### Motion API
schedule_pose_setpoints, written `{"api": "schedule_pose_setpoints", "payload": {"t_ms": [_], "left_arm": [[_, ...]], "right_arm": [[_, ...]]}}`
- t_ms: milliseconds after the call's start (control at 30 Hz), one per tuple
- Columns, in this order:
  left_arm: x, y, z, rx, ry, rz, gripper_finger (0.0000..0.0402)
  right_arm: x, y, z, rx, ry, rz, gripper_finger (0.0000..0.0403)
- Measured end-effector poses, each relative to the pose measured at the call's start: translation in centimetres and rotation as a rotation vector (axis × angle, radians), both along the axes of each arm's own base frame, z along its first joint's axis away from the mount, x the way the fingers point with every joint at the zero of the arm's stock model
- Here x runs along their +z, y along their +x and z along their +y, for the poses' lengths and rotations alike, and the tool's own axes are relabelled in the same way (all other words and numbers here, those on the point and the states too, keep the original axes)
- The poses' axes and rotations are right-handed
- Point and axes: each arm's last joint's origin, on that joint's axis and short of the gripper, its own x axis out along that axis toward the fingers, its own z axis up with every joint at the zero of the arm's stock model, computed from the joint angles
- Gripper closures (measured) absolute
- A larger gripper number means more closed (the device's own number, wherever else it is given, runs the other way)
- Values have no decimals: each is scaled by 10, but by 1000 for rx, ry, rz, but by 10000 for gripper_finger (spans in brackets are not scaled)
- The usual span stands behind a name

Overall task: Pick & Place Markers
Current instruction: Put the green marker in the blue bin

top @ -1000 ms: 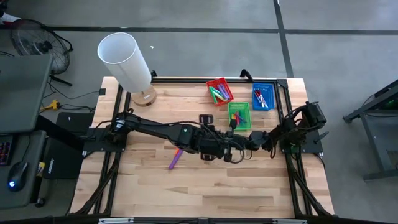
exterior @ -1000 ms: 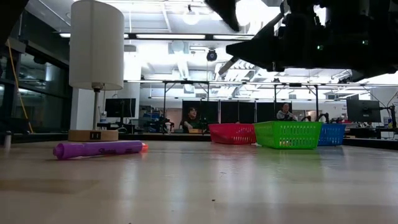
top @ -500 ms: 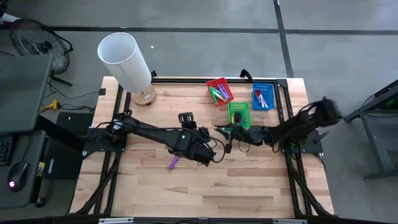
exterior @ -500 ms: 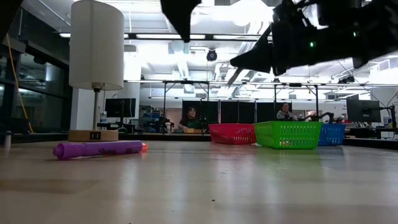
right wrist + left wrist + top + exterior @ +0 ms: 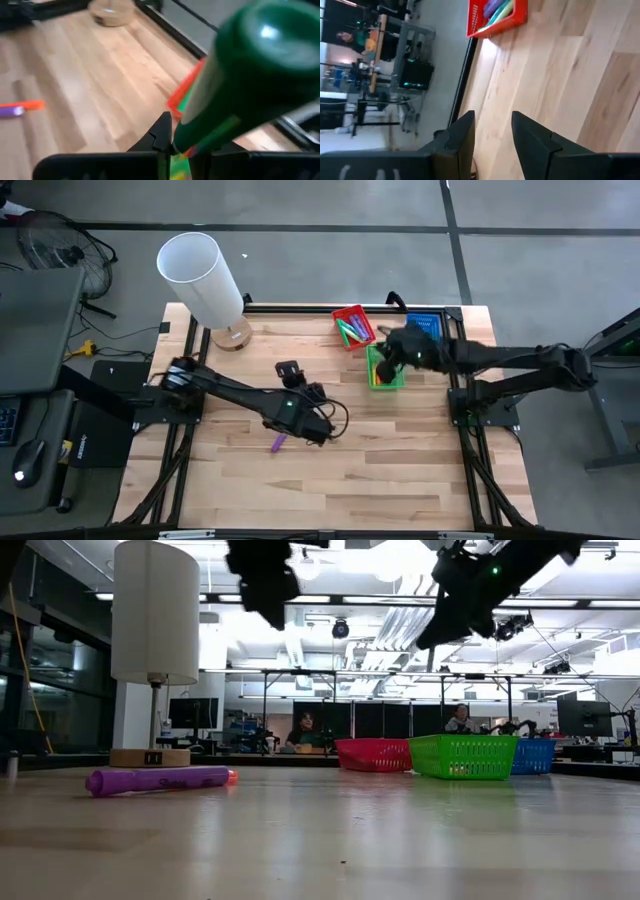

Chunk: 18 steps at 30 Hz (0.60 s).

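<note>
Right fingers (image 5: 180, 142) clenched on a green marker (image 5: 240, 75), raised above the green tray (image 5: 385, 367), with the red tray (image 5: 352, 326) and blue tray (image 5: 423, 336) just beside. More markers lying inside all three trays. Left fingers (image 5: 492, 137) released, parted with a clear gap and bare desk (image 5: 560, 75) showing between them, holding nothing, hung over mid-desk. Purple marker (image 5: 279, 441) with an orange tip lying flat on the desk below the left arm, untouched, well apart from the right fingers and trays. Lamp (image 5: 204, 280) far off at the desk's back corner.
</note>
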Motion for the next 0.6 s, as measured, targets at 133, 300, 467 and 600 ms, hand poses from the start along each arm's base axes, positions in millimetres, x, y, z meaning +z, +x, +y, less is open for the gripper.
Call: {"api": "schedule_pose_setpoints", "payload": {"t_ms": [133,300,467,600], "left_arm": [[-1,-13,6,-67,-85,-87,277],[-15,-32,19,-273,-321,-226,277],[-32,-52,42,-439,-477,-425,277],[-45,-64,60,-492,-529,-550,277]], "right_arm": [[21,-7,-15,-57,20,76,379],[40,-17,-32,-106,63,157,379],[54,-27,-51,-157,144,211,379],[56,-28,-71,-195,237,276,379]]}}
